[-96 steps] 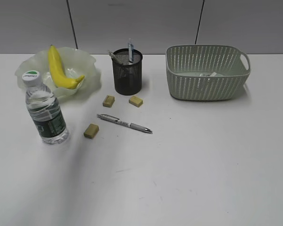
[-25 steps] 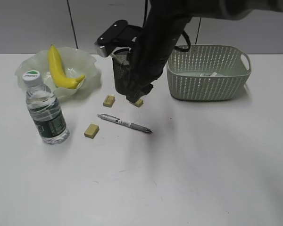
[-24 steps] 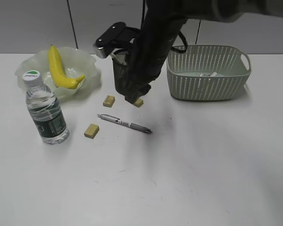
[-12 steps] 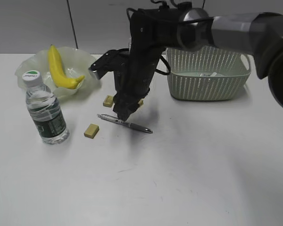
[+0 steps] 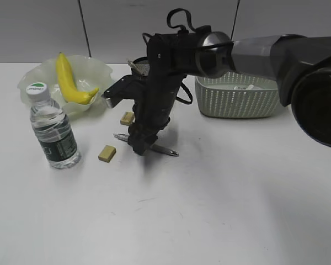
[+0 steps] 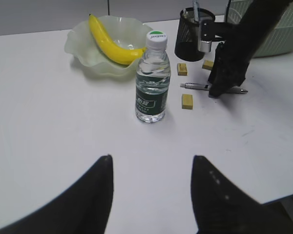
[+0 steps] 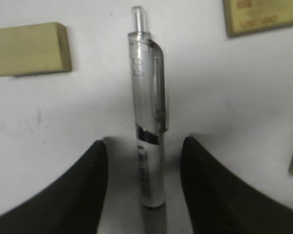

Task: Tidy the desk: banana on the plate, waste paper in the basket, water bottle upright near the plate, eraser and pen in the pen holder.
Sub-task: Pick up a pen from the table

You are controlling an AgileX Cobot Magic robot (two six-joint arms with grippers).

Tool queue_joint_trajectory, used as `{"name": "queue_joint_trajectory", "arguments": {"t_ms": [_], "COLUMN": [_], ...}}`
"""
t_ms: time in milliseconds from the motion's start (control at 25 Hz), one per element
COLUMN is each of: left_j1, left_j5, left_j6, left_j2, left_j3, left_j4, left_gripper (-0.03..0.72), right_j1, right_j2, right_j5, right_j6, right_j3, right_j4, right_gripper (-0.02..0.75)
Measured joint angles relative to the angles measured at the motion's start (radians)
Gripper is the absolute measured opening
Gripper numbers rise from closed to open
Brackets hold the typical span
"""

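Since half a second ago your right gripper point(image 7: 142, 185) dropped over the pen point(image 7: 149, 122). Its fingers straddle it, spread (not touching). Your left gripper point(image 6: 151, 195) hangs apart too.

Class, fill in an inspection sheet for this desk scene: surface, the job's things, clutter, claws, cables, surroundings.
Surface: white desk, bare in front.
Job's things: banana in plate; water bottle upright beside it; pen and three erasers, one at, on the desk; pen holder upright; waste paper in basket.
Clutter: nothing seen.
Claws: right claw open, straddling the pen; left claw open, empty.
Cables: black loops on right arm.
Surroundings: grey panelled wall.
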Motion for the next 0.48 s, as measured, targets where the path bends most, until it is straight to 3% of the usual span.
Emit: {"name": "queue_joint_trajectory", "arguments": {"t_ms": [80,160,280,320,480], "left_j1": [0.0,0.0,0.0,0.0,0.0], "left_j5": [0.0,0.0,0.0,0.0,0.0], "left_j6": [0.0,0.0,0.0,0.0,0.0], "left_j2": [0.0,0.0,0.0,0.0,0.0], "left_j3": [0.0,0.0,0.0,0.0,0.0], "left_j4": [0.0,0.0,0.0,0.0,0.0], "left_gripper": [0.384,0.384,0.384,0.384,0.384], "right_j1": [0.0,0.0,0.0,0.0,0.0], "right_j2": [0.002,0.004,0.004,0.003,-0.018], "right_j5": [-0.003,-0.004,0.005,0.012,0.067], "right_j6": [0.013,0.017,0.019,0.021,0.022], "right_j3": [-0.003,-0.004,-0.004,-0.007,-0.021], "right_j4": [0.0,-0.004,-0.009,-0.009,-0.009], "right_gripper": [0.391,0.34,0.136,0.102,0.108]}}
